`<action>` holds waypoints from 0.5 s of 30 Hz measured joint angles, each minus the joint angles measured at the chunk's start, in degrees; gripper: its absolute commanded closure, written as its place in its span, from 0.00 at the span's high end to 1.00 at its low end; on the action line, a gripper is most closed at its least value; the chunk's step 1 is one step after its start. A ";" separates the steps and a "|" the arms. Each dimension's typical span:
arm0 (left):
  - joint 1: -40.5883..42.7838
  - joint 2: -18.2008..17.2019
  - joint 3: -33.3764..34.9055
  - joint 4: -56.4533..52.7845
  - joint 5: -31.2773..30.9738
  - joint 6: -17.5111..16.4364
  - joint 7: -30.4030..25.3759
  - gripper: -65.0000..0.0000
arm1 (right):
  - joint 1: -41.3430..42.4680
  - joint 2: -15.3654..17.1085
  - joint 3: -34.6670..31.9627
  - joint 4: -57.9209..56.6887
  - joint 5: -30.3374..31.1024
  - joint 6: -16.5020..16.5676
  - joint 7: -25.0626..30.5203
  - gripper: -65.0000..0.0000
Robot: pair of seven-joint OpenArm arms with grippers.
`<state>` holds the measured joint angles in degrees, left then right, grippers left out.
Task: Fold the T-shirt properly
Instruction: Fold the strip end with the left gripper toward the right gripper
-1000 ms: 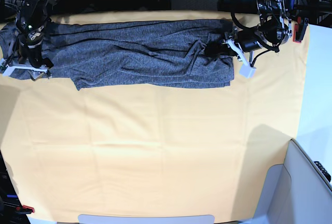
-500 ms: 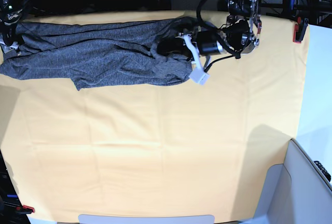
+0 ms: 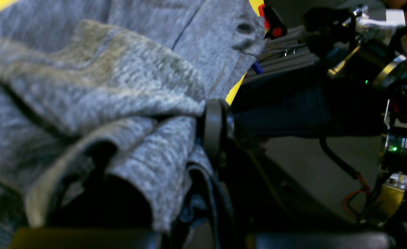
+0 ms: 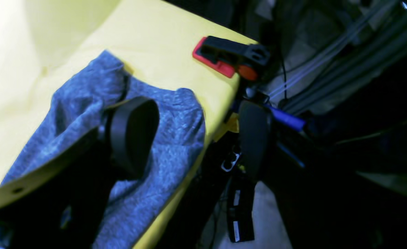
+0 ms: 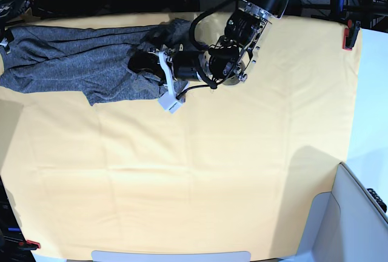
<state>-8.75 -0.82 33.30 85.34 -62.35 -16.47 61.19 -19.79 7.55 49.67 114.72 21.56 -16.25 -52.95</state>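
The heather-grey T-shirt (image 5: 73,71) lies bunched along the far left of the yellow cloth. My left gripper (image 5: 144,63) reaches across from the right and is shut on the shirt's right end, which is doubled over toward the left. In the left wrist view, folded grey fabric (image 3: 86,86) is pinched against a black finger pad (image 3: 213,131). My right gripper (image 4: 193,138) stands open at the table's far-left edge. One of its pads (image 4: 134,135) rests over the shirt's end (image 4: 176,114); the other finger (image 4: 255,145) hangs beyond the edge.
The yellow cloth (image 5: 194,171) covers the whole table. Red clamps hold it at the right edge (image 5: 348,36), near the right gripper (image 4: 224,58) and at the lower left (image 5: 30,245). A pale bin (image 5: 357,213) stands at the lower right corner.
My left gripper has dragged the shirt's right end far to the left, doubling the cloth over itself. The right arm has pulled back from the shirt's left end to the table's far-left corner.
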 measured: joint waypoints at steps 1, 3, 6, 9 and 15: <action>-0.85 0.37 1.25 -0.07 0.24 0.02 0.20 0.01 | -0.09 0.00 0.04 0.00 -0.20 0.00 0.00 0.61; -2.16 1.70 2.69 -0.13 0.17 0.00 0.00 0.01 | -0.57 -0.11 0.17 0.00 -0.15 0.44 0.02 0.61; -3.67 3.69 3.13 -0.13 -0.37 -0.22 -0.02 0.01 | -0.92 -0.17 0.20 0.00 -0.17 0.57 0.00 0.61; -4.09 3.80 2.62 -0.13 -0.31 -0.17 -0.44 0.01 | -1.27 -0.26 0.20 0.02 -0.15 0.44 0.00 0.61; -4.87 4.02 2.80 -0.13 -0.17 -0.04 -0.42 0.01 | -1.70 -0.31 0.20 0.02 -0.13 0.44 0.00 0.61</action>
<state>-13.63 3.20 36.10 85.21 -62.52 -16.51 60.77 -21.50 7.25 49.87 114.74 21.43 -15.81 -52.95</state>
